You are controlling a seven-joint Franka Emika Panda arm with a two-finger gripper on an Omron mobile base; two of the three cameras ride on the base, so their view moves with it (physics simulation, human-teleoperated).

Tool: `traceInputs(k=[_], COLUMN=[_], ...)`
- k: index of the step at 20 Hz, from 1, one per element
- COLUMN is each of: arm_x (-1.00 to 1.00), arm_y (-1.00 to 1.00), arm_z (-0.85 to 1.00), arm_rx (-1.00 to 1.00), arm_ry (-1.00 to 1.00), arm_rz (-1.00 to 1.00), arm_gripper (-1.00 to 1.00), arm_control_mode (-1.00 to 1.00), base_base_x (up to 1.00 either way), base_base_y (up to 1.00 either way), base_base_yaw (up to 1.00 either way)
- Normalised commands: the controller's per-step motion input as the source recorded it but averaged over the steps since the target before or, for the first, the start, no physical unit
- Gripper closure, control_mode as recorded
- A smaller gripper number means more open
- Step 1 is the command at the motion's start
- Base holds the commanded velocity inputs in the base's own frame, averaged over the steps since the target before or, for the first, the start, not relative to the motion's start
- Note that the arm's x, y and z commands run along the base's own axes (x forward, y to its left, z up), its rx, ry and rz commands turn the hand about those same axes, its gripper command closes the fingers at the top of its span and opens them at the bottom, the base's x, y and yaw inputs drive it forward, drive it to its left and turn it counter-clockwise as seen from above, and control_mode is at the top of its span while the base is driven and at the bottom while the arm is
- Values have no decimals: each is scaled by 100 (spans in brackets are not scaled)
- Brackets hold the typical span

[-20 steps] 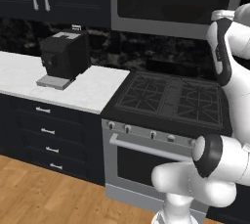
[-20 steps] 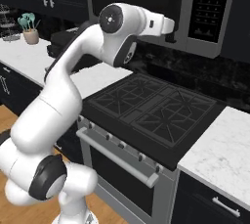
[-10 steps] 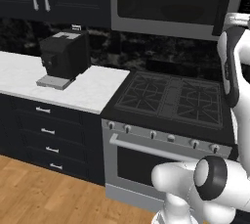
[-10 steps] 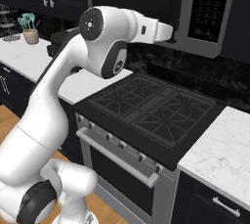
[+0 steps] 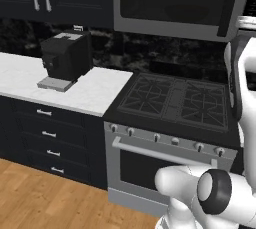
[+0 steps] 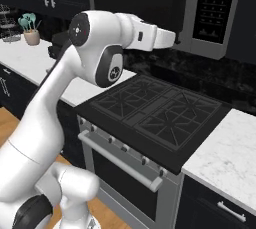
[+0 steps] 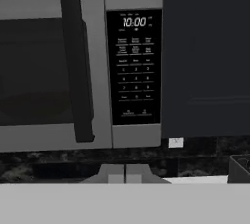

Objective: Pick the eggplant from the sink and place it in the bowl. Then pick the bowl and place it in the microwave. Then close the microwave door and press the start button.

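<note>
- Our hand (image 7: 125, 171) was clenched on nothing, its two tips pressed together at the bottom of the hand view, raised in front of the microwave (image 7: 80, 61).
- Straight ahead of the hand, the microwave door (image 7: 51, 66) sat shut, its vertical handle (image 7: 77, 66) just left of the hand's line.
- Beyond and slightly up, the control panel (image 7: 134, 66) faced us, so we judged only the start press remained.
- Next we needed to line the closed tips up with the lower button row and push forward.
</note>
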Motion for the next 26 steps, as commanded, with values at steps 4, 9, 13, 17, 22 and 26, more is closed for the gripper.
traceInputs(k=[4,9,13,17,22,26], arm_x=[13,34,37,33,29,27], arm_y=[-4,-11,-31,-35,-29,-40], arm_z=[0,0,0,0,0,0], arm_rx=[2,7,3,3,1,2], arm_ry=[-15,-8,0,0,0,0], arm_rz=[0,4,1,0,0,0], arm_gripper=[100,100,100,100,100,100], arm_control_mode=[-100,-100,-100,-100,-100,-100], base_base_x=[0,0,0,0,0,0], base_base_y=[0,0,0,0,0,0], base_base_yaw=[0,0,0,0,0,0])
